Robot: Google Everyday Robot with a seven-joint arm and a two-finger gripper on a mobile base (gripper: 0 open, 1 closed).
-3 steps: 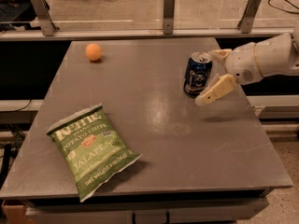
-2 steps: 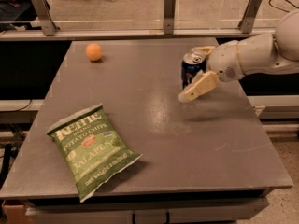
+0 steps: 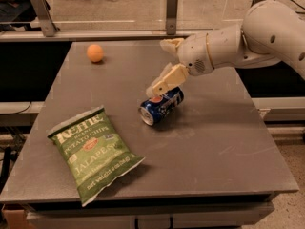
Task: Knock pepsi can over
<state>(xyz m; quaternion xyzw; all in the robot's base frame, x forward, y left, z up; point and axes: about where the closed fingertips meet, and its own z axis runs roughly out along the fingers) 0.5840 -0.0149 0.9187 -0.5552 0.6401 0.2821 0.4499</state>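
Note:
The pepsi can (image 3: 161,106), dark blue with a silver top, lies on its side near the middle of the grey table (image 3: 228,142), its top facing the front left. My gripper (image 3: 158,67) is open just above and behind the can. One cream finger (image 3: 166,80) reaches down to the can's upper side and seems to touch it. The other finger (image 3: 170,44) points left, farther back. The white arm (image 3: 248,37) comes in from the right.
A green jalapeño chip bag (image 3: 93,151) lies flat at the front left of the table. An orange ball (image 3: 95,53) sits at the back left. A metal rail with posts (image 3: 171,8) runs behind the table.
The arm has swept left across the table. The can, upright before, has tipped over onto its side and lies farther left and nearer the front.

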